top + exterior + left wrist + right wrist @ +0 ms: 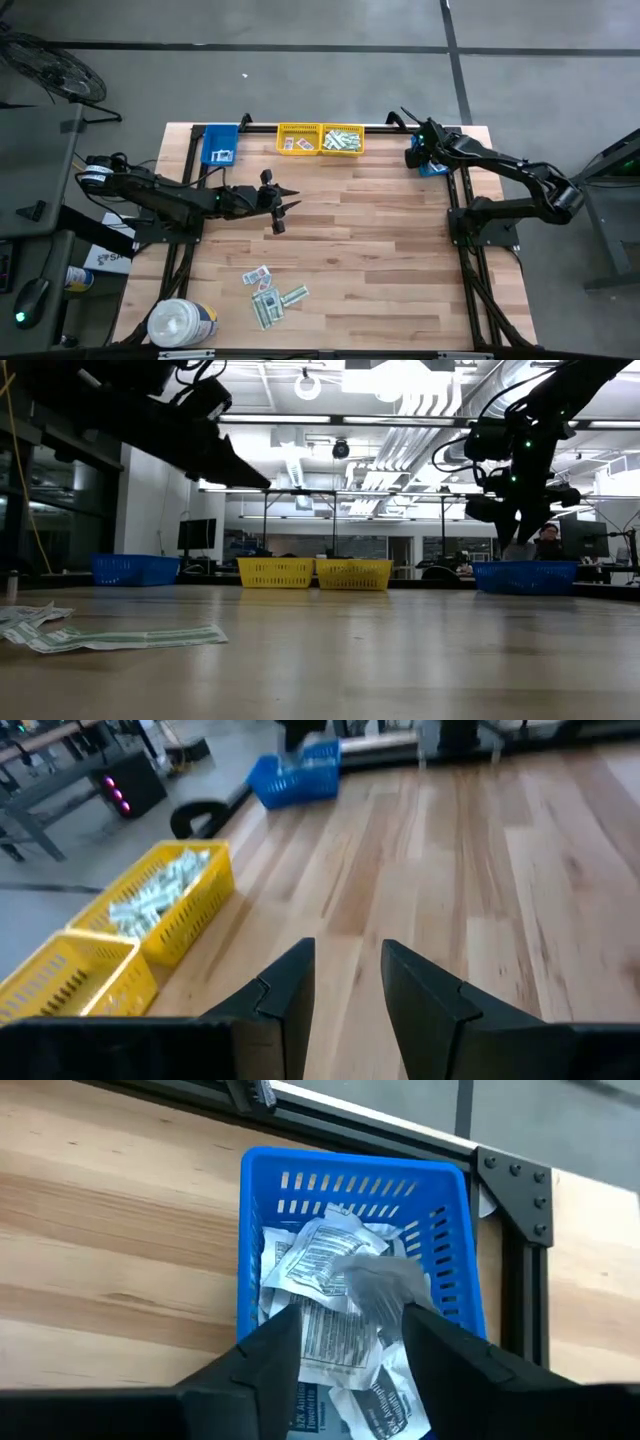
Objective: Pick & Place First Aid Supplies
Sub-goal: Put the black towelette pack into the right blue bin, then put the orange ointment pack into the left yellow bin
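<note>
Several first aid packets lie flat on the wooden table near its front left; the low view shows them as long green-white strips. My left gripper hovers open over the table's middle, nothing between its fingers. My right gripper stands open above the blue bin at the far right, pointing down into it. White packets are heaped in that bin. One blurred packet shows just past the fingertips, over the heap.
Two yellow bins stand side by side at the far edge, one holding green-white strips. A second blue bin sits at the far left. A big white tub stands at the near left corner. Bare wood lies between.
</note>
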